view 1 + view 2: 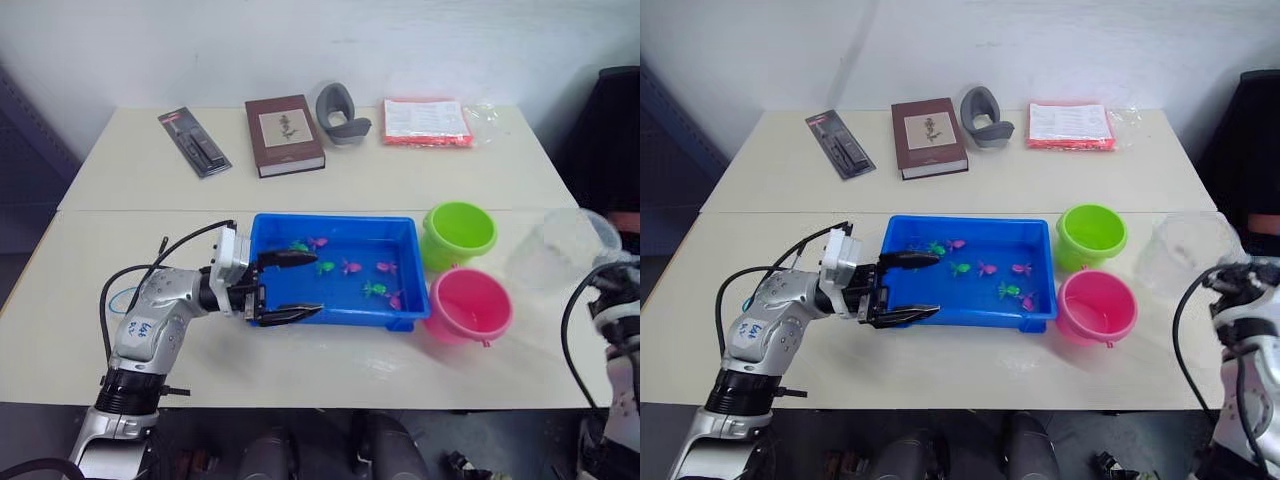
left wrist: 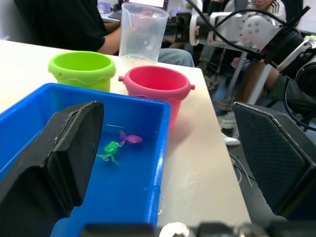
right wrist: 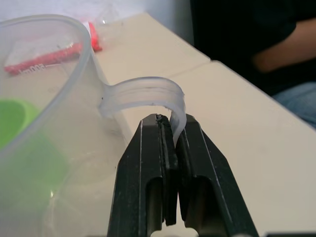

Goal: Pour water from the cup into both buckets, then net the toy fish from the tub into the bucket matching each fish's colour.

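While right tool grips cup, left tool wide: two buckets, seven fish.

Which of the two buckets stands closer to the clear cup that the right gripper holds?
The lime green bucket: it stands just beside the cup, farther back on the table, while the pink bucket stands nearer the robot.

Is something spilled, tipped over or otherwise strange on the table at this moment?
Nothing stands out. The tub, green bucket and pink bucket stand upright, with no spill visible. The right claw holds the cup upright by its handle; the left claw is open at the tub's end.
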Robot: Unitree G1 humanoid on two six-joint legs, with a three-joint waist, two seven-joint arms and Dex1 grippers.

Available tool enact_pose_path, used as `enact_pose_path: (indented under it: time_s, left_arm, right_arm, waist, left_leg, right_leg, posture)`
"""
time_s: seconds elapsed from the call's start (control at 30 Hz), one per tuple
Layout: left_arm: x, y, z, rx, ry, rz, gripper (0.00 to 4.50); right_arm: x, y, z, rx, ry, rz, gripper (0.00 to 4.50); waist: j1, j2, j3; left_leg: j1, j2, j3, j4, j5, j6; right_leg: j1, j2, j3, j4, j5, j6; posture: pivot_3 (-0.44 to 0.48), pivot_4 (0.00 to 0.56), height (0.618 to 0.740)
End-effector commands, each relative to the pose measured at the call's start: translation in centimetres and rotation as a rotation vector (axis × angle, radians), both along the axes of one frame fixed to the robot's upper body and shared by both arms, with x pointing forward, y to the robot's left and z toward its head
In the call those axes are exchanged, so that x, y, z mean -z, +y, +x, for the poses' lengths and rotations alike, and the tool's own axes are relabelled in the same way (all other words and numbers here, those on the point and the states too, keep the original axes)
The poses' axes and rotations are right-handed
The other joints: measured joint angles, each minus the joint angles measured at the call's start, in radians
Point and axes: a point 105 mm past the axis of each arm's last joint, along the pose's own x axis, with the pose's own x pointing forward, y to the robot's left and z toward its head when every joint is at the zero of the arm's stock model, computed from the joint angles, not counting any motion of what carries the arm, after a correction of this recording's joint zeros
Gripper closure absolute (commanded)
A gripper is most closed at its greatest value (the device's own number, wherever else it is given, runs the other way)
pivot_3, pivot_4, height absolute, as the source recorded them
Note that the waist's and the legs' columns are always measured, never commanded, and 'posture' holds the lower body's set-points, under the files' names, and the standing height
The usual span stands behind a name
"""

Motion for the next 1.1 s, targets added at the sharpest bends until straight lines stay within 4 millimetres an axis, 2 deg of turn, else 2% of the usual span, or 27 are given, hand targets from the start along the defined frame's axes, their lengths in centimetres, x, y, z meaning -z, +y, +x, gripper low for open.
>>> enact_pose_path:
  time_s: [0.03,0.27,0.37,0.43,0.57,0.6,0.7,0.73,0.77,0.83,0.87,0.93,1.0,1.03,1.07,1.1]
  left_arm:
    - [-0.7,0.1,-0.4,0.011,-0.032,-0.001,0.0]
    - [-0.9,-0.1,-0.4,0.017,-0.027,0.001,0.0]
    - [-1.0,0.1,-0.4,0.01,-0.028,0.007,0.0]
    - [-0.9,0.4,-0.3,-0.003,-0.027,0.016,0.0]
    - [-0.3,1.9,-0.4,-0.037,0.005,0.074,0.0]
    - [-0.1,2.6,-0.1,-0.071,0.003,0.089,0.0]
    - [0.4,4.0,0.2,-0.135,0.004,0.121,0.0]
    - [0.6,4.4,0.1,-0.151,0.004,0.133,0.0]
    - [0.9,5.3,0.3,-0.193,-0.002,0.144,0.0]
    - [1.4,7.4,0.3,-0.288,-0.011,0.163,0.0]
    - [1.6,8.0,0.2,-0.314,-0.015,0.169,0.0]
    - [1.9,9.2,-0.2,-0.358,-0.011,0.186,0.0]
    - [2.1,11.0,-0.6,-0.45,-0.024,0.195,0.0]
    - [2.4,13.0,-0.6,-0.561,-0.063,0.213,0.0]
    - [2.6,14.5,-0.6,-0.638,-0.091,0.23,0.0]
    - [2.4,16.9,-0.4,-0.788,-0.174,0.255,0.0]
  right_arm:
    - [0.1,-0.2,0.4,0.044,-0.067,0.014,4.48]
    - [3.0,-1.1,1.7,0.128,-0.031,0.037,4.48]
    - [3.3,-0.5,1.7,0.096,-0.017,0.021,3.39]
    - [3.1,-0.2,1.1,0.085,-0.005,0.0,2.44]
    - [2.6,0.1,-1.7,0.058,0.043,-0.033,0.36]
    - [2.6,0.3,-2.8,0.022,0.081,-0.046,0.04]
    - [2.7,1.1,-5.3,-0.063,0.184,-0.082,0.04]
    - [2.3,1.5,-5.8,-0.102,0.196,-0.113,0.04]
    - [1.0,2.4,-6.6,-0.186,0.157,-0.186,0.04]
    - [-2.8,5.6,-8.1,-0.392,-0.026,-0.337,0.04]
    - [-3.9,6.6,-8.7,-0.451,-0.087,-0.376,0.04]
    - [-4.3,8.9,-9.2,-0.607,-0.125,-0.418,0.04]
    - [-4.4,11.2,-8.9,-0.741,-0.148,-0.507,0.04]
    - [-5.0,13.2,-8.7,-0.841,-0.198,-0.581,0.04]
    - [-5.4,14.6,-8.7,-0.912,-0.236,-0.633,0.04]
    - [-5.7,15.9,-8.5,-0.966,-0.279,-0.659,0.04]
  waist:
    - [0.0,0.0,0.0]
    - [0.003,0.0,0.0]
    - [0.005,0.0,0.0]
    - [0.004,0.0,0.0]
    - [0.005,0.001,-0.001]
    - [0.005,0.001,-0.001]
    - [0.006,0.001,-0.001]
    - [0.006,0.001,-0.001]
    - [0.006,0.001,-0.001]
    - [0.004,0.002,-0.001]
    - [0.002,0.002,-0.001]
    - [-0.003,0.0,-0.001]
    - [-0.008,-0.004,-0.002]
    - [-0.013,-0.007,-0.004]
    - [-0.017,-0.008,-0.004]
    - [-0.018,-0.008,-0.004]
  left_leg:
    - [0.001,0.0,0.0,0.0,0.0,0.0]
    - [0.001,0.0,0.001,0.0,0.0,0.0]
    - [0.001,0.0,0.001,0.0,0.0,0.0]
    - [0.001,0.0,0.001,0.0,0.0,0.0]
    - [0.001,0.001,0.001,0.0,0.0,0.0]
    - [0.001,0.001,0.0,0.0,0.0,0.0]
    - [0.001,0.001,0.0,0.0,0.0,0.0]
    - [0.001,0.001,0.0,0.0,-0.001,0.0]
    - [0.002,0.001,0.001,0.0,-0.001,0.001]
    - [0.002,0.001,0.002,0.0,-0.002,0.002]
    - [0.003,0.002,0.002,-0.001,-0.003,0.002]
    - [0.003,0.004,0.003,-0.002,-0.003,0.001]
    - [0.004,0.004,0.003,-0.003,-0.003,0.001]
    - [0.005,0.004,0.003,-0.003,-0.003,0.001]
    - [0.004,0.004,0.003,-0.003,-0.004,0.001]
    - [0.004,0.004,0.003,-0.003,-0.004,0.001]
  right_leg:
    - [0.0,0.0,0.001,0.0,0.0,0.0]
    - [0.0,-0.001,0.002,0.002,0.0,-0.001]
    - [0.0,-0.001,0.001,0.002,0.0,-0.001]
    - [0.0,-0.002,0.002,0.002,0.0,-0.001]
    - [0.0,-0.003,0.001,0.001,0.0,-0.001]
    - [0.0,-0.003,0.002,0.002,0.0,-0.001]
    - [0.0,-0.004,0.001,0.0,0.0,-0.001]
    - [0.0,-0.005,0.002,-0.001,0.0,-0.001]
    - [0.0,-0.005,0.002,-0.001,0.0,-0.001]
    - [0.0,-0.005,0.003,-0.002,0.0,-0.001]
    - [0.0,-0.004,0.003,-0.002,0.0,-0.001]
    - [0.0,-0.002,0.003,-0.002,0.0,-0.001]
    - [0.0,-0.002,0.003,-0.002,0.0,-0.001]
    - [0.0,-0.002,0.003,-0.002,0.0,-0.001]
    - [0.0,-0.004,0.003,-0.003,0.0,-0.002]
    - [0.0,-0.005,0.002,-0.003,0.0,-0.002]
  posture:
    - [0.0,0.15,0.74]
    - [0.0,0.15,0.74]
    - [0.0,0.15,0.74]
    - [0.0,0.15,0.74]
    - [0.0,0.15,0.74]
    - [0.0,0.15,0.74]
    - [0.0,0.15,0.74]
    - [0.0,0.15,0.74]
    - [0.0,0.15,0.74]
    - [0.0,0.15,0.74]
    - [0.0,0.15,0.74]
    - [0.0,0.15,0.74]
    - [0.0,0.15,0.74]
    - [0.0,0.15,0.74]
    - [0.0,0.15,0.74]
    - [0.0,0.15,0.74]
